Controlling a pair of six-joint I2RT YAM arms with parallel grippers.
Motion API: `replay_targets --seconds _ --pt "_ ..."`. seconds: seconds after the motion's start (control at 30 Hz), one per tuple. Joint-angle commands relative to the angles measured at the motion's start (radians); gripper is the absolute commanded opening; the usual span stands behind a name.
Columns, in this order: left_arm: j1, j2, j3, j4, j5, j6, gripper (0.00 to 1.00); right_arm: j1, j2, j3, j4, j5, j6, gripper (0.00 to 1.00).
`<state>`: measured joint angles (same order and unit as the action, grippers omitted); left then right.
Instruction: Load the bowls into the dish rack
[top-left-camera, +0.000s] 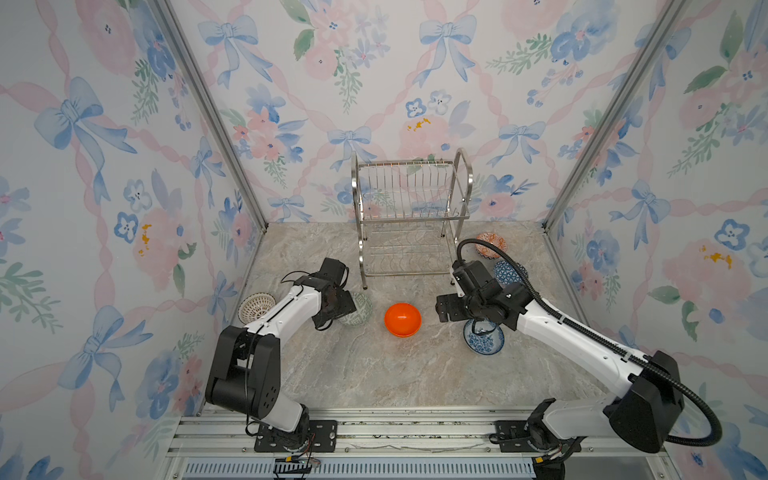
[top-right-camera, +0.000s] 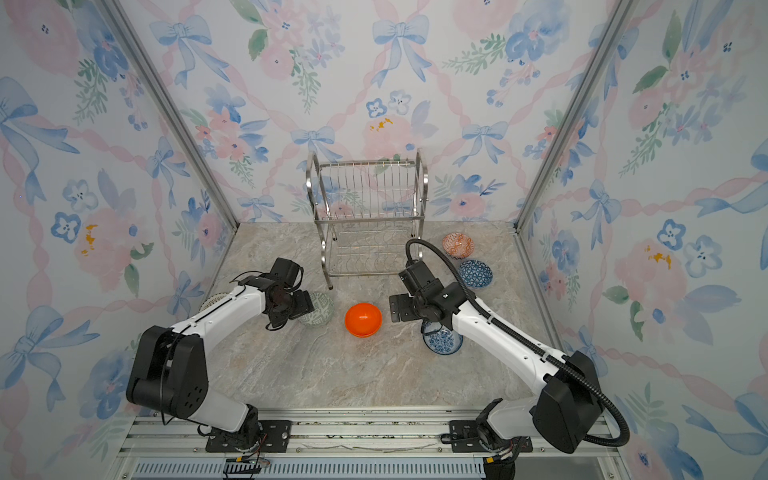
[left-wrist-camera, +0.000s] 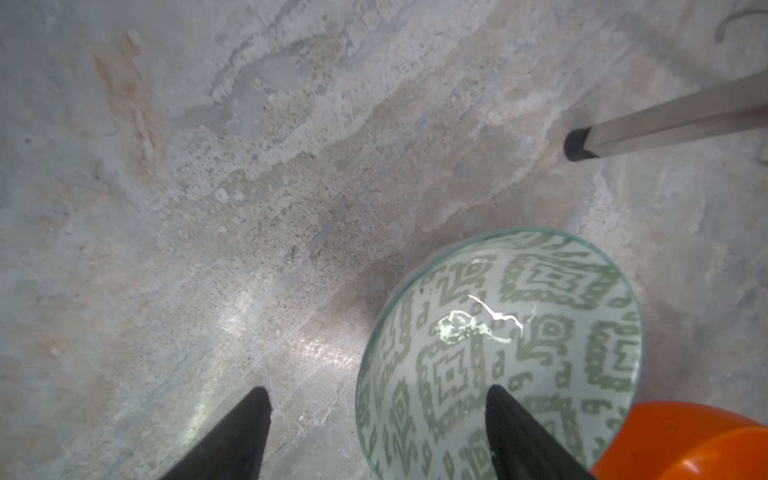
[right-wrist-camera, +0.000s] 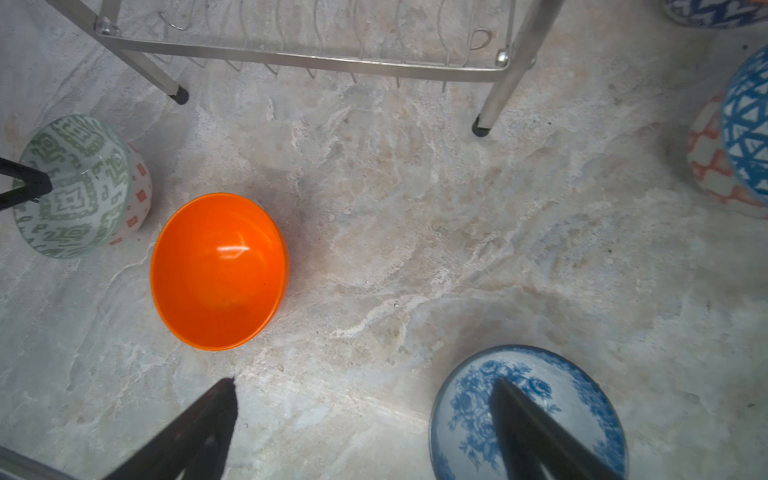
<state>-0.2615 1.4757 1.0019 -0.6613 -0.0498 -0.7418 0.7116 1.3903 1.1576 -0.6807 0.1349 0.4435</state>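
Left gripper (left-wrist-camera: 380, 424), agape and empty, is straddling the green-white geometric bowl (left-wrist-camera: 519, 332) rim (right gripper (right-wrist-camera: 365, 399), likewise agape and empty, is hovering farther off).

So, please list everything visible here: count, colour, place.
dish rack: 1, steel, back middle, empty
orange bowl: 1, plain orange, table centre
green-white bowl: 1, green-white, left of orange bowl
lattice bowl: 1, white-dark, far left
floral bowl: 1, blue-white, right of orange bowl
triangle bowl: 1, dark blue, right of dish rack
red-patterned bowl: 1, orange-red-white, behind triangle bowl
table: 1, grey-beige marble
walls: 3, floral, around
left gripper: 1, black, open, astride green-white bowl's rim
right gripper: 1, black, open, above floral bowl
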Motion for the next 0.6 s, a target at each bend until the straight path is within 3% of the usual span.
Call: replay_targets --seconds 0.0,0.37,0.57 --pt "0.005 -0.065 -0.028 -0.028 0.05 -0.006 0.98 0.052 0.041 0.05 -0.033 0.017 0.052 0.97" --pt "0.009 -0.189 -0.082 -0.026 0.214 -0.023 0.98 0.212 0.243 0.21 -0.075 0.068 0.174 0.97" --pt "0.026 -0.272 -0.115 -0.017 0.26 -0.023 0.98 0.235 0.376 0.302 -0.062 0.068 0.334 0.97"
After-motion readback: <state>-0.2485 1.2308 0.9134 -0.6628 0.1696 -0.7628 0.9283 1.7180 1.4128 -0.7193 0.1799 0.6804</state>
